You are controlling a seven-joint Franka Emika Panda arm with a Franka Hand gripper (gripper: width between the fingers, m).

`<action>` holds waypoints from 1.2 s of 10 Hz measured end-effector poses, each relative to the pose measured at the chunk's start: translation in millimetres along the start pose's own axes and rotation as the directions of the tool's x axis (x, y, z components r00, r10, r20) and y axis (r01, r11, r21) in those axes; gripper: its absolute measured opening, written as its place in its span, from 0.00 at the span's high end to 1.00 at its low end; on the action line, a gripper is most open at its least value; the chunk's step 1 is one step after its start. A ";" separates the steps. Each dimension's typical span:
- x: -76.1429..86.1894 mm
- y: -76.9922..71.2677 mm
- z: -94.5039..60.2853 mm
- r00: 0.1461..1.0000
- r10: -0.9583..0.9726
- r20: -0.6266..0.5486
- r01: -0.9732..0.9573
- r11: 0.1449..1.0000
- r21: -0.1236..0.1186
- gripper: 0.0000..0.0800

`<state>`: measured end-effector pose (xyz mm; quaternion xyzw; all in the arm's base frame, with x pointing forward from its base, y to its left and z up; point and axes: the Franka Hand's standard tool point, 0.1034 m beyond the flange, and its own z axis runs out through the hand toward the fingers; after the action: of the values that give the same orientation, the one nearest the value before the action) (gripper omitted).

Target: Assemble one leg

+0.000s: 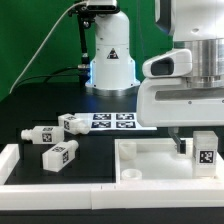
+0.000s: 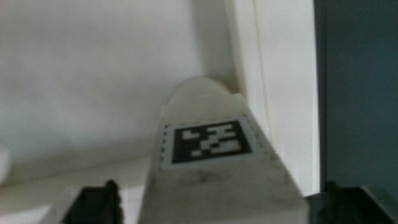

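My gripper (image 1: 197, 142) is closing on a white leg (image 1: 206, 152) with a black-and-white tag. The leg stands upright in the right-hand corner of the large white tray-like tabletop (image 1: 140, 158). In the wrist view the leg (image 2: 210, 140) runs out from between my two dark fingers (image 2: 93, 205), with its tip at the tabletop's inner corner wall (image 2: 267, 60). The gripper (image 2: 219, 207) closes round the leg's near end. Three more legs lie on the black table at the exterior view's left (image 1: 38, 133), (image 1: 70, 124), (image 1: 60, 155).
The marker board (image 1: 112, 120) lies flat behind the tabletop. A white robot base (image 1: 110, 55) stands at the back. A white raised border (image 1: 10, 165) runs along the table's left and front edges.
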<state>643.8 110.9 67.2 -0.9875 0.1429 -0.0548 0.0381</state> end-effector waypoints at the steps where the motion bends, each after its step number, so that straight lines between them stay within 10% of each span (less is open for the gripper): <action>1: -0.1 -0.2 0.0 0.997 0.073 0.000 -0.073 0.997 0.001 0.50; 2: 0.0 1.5 0.4 0.987 0.160 0.001 -0.160 0.987 -0.001 0.64; 5: 0.4 4.4 1.2 0.892 0.452 0.005 -0.452 0.892 0.002 0.64; 12: -2.6 5.9 1.6 0.234 0.971 0.042 -0.972 0.234 -0.004 0.64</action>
<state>639.9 106.1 64.9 -0.6875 0.7220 -0.0036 0.0776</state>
